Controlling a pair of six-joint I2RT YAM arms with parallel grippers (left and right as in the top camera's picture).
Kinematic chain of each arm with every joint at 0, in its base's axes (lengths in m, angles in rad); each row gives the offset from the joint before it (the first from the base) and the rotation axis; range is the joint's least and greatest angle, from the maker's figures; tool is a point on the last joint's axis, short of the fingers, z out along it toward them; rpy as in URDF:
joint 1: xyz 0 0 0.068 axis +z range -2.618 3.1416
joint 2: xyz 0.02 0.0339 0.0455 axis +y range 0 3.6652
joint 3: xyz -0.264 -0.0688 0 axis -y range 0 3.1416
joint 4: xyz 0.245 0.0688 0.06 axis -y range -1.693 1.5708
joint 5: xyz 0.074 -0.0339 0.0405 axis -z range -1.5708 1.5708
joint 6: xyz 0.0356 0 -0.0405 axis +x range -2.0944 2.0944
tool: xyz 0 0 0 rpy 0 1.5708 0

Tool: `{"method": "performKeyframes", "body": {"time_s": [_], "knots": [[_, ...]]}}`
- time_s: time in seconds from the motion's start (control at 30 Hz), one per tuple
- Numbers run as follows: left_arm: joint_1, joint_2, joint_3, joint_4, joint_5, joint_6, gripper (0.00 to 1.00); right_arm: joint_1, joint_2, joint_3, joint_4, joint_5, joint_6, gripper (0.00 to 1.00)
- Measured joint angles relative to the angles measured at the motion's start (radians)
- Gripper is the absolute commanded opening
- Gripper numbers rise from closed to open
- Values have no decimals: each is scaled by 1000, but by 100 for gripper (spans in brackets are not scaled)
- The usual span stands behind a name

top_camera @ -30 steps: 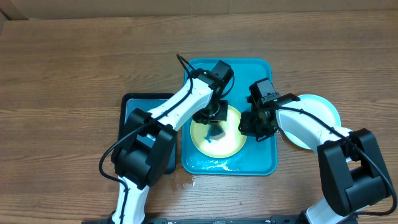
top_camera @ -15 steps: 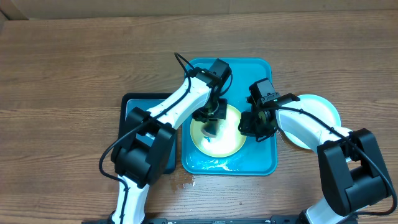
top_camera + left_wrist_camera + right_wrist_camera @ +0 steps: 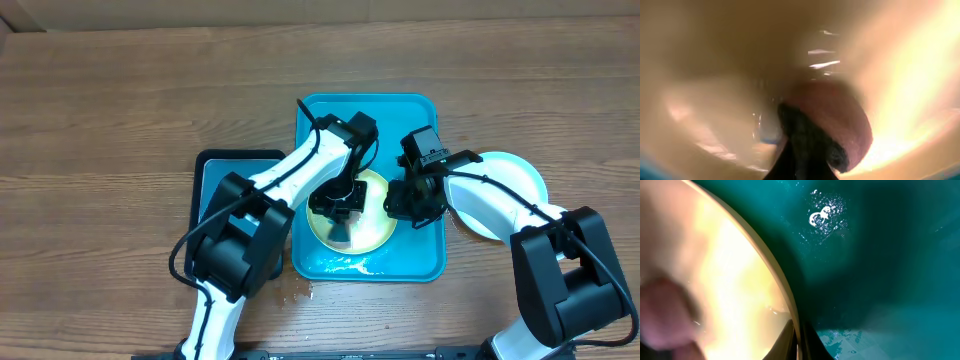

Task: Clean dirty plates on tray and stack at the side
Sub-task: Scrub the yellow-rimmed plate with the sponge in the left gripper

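We find yellow-green plate (image 3: 372,230) lying flat inside teal tray (image 3: 420,115), mid-bench (image 3: 100,120). Left jaws low over plate centre; wrist view blurred, but the jaws are together. Right jaws clamped on plate's right rim. Light blue plate (image 3: 515,170) on bench, right of tray. Black tray (image 3: 212,170) just left.

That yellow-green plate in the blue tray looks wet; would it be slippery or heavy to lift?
Probably slippery: the yellow-green plate glistens, and water pools in the tray. Likely light and stiff: its rim looks thin yet evenly curved.
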Motion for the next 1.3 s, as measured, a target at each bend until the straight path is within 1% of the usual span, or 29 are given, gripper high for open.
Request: {"method": "performKeyframes", "body": {"time_s": [0.13,0.23,0.33,0.4,0.47,0.5,0.53,0.6,0.63,0.7,0.77,0.83,0.87,0.97,1.03,1.2,1.3], "knots": [[18,-10,0,4,-270,-18,4,0,-1,0,-1,0,1,4],[21,-10,0,32,-338,-19,4,4,-2,0,1,-11,5,4],[25,-10,0,63,-323,-19,4,5,-2,0,1,-11,8,4],[39,-10,-1,101,-258,-19,4,5,-2,0,0,-11,12,4],[55,-10,-2,166,-139,-19,4,5,-2,0,-3,-10,15,4],[62,-11,-4,209,-70,-18,4,5,-2,0,-4,-10,15,4],[63,-11,-6,283,40,-14,4,5,-2,0,-5,-10,17,4],[43,-10,-6,330,159,-11,4,5,-2,0,-5,-11,19,4],[23,-10,-7,332,226,-11,4,5,-2,0,-4,-11,20,4],[3,-10,-7,317,280,-10,4,5,-2,0,-5,-11,20,4],[-10,-10,-8,285,328,-3,4,5,-2,0,-7,-11,19,4],[-4,-10,-8,245,340,16,4,5,-2,0,-8,-11,20,4],[0,-10,-8,214,331,24,4,5,-2,0,-8,-11,20,4],[13,-8,-12,132,226,44,4,5,-2,0,-8,-11,21,4],[39,-8,-13,56,73,47,4,5,-2,0,-8,-11,22,4],[72,-8,-12,1,-173,21,4,5,-2,0,-8,-11,23,4],[72,-9,-6,-1,-251,5,4,11,-2,0,0,-28,23,4]]}}
